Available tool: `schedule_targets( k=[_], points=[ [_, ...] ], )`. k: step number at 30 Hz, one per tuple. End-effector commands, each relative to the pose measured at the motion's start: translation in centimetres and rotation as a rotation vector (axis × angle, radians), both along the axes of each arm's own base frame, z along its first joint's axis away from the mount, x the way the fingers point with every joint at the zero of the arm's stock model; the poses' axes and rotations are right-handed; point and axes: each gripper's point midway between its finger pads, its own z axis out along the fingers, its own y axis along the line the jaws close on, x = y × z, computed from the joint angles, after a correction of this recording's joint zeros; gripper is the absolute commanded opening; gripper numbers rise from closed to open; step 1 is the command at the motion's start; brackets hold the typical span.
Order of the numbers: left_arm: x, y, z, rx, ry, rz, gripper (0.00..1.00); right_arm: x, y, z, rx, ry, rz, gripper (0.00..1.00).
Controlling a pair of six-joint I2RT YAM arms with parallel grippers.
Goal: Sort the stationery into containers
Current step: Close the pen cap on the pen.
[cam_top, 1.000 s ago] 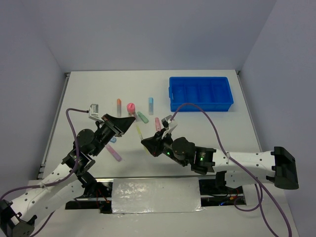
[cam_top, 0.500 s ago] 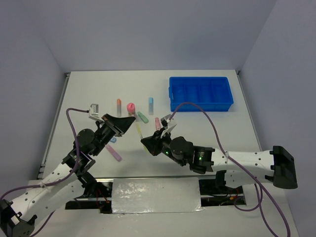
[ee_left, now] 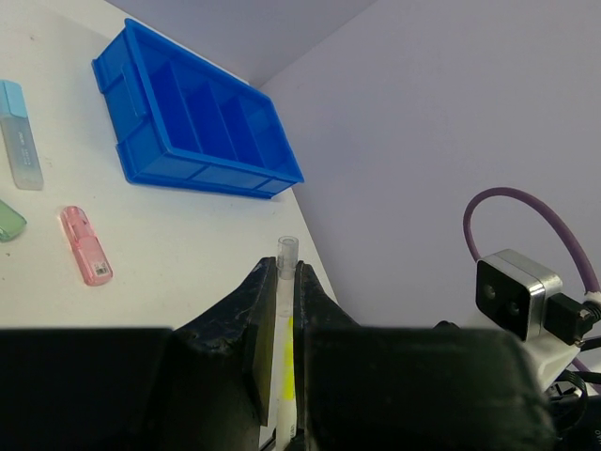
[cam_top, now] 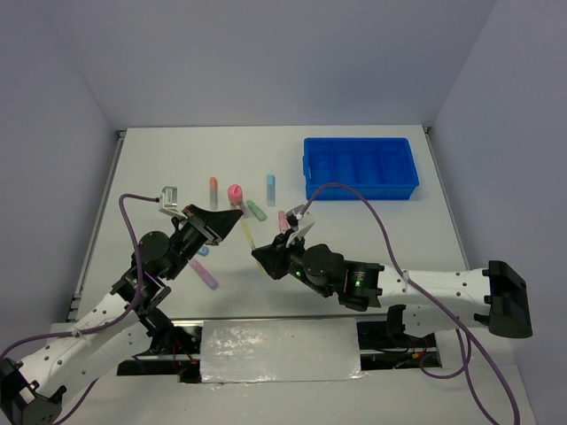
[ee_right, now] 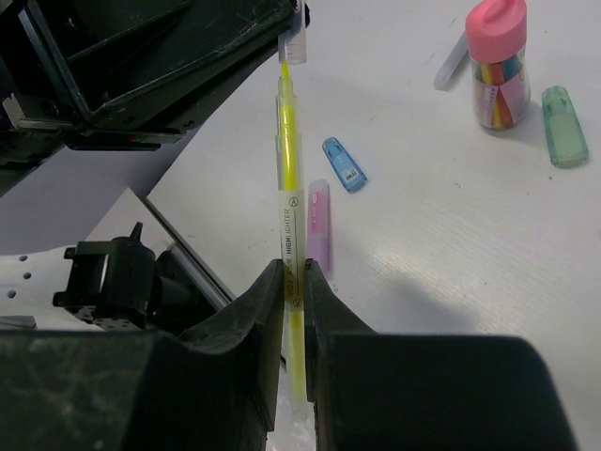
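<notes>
- The left pincer (ee_left: 280, 272) is closed on the clear cap (ee_right: 295, 42) at one end of a yellow highlighter (ee_right: 289, 188).
- The right pincer (ee_right: 294, 272) is clamped around the barrel of the same highlighter, so it is held in the air between the two pincers, above the table (cam_top: 443, 230).
- A bare yellow tip is seen between cap and barrel; whether the cap is being pushed on or pulled off cannot be told.
- The blue tray (cam_top: 361, 190) is set well apart from both pincers, beyond the right pincer and off to its right. Nothing is seen in its compartments, so the sorting is judged to be barely begun.
- Just beyond the left pincer, an orange highlighter (cam_top: 213, 188), a pink-capped tube (cam_top: 236, 195) and a green highlighter (cam_top: 256, 211) are left on the table.
- Beyond the right pincer, a blue highlighter (cam_top: 271, 186) and a pink highlighter (cam_top: 283, 221) are left to be sorted.
- On the near side of the left pincer, a purple highlighter (ee_right: 317, 221) and a small blue piece (ee_right: 344, 164), possibly a loose cap, are also left.
</notes>
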Motion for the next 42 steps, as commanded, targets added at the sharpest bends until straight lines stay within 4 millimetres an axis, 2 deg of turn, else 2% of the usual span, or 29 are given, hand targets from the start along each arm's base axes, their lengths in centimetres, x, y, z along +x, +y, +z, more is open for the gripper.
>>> schedule_targets(
  k=[1,14,27,33,39,42],
  points=[
    [-0.2,0.2,1.8,-0.018,-0.062,0.003,0.0,0.4,0.6,2.5,0.047,-0.016,-0.024,0.0],
    [-0.3,-0.2,1.7,-0.021,-0.07,-0.015,0.0,1.1,0.7,2.3,0.021,-0.019,-0.056,0.0],
    [-0.8,-0.4,0.5,0.02,-0.086,-0.043,0.0,1.4,0.8,3.8,0.036,-0.04,-0.063,0.0],
    [-1.5,-1.4,0.9,-0.007,-0.098,-0.112,0.0,2.4,1.2,4.2,0.052,-0.049,-0.086,0.0],
    [-1.9,-1.8,0.5,-0.023,-0.079,-0.141,0.0,3.2,0.9,5.9,0.09,-0.108,-0.11,0.0],
    [-2.1,-2.2,0.4,0.013,-0.08,-0.169,0.01,3.5,0.3,7.8,0.129,-0.176,-0.121,0.0]
  ],
)
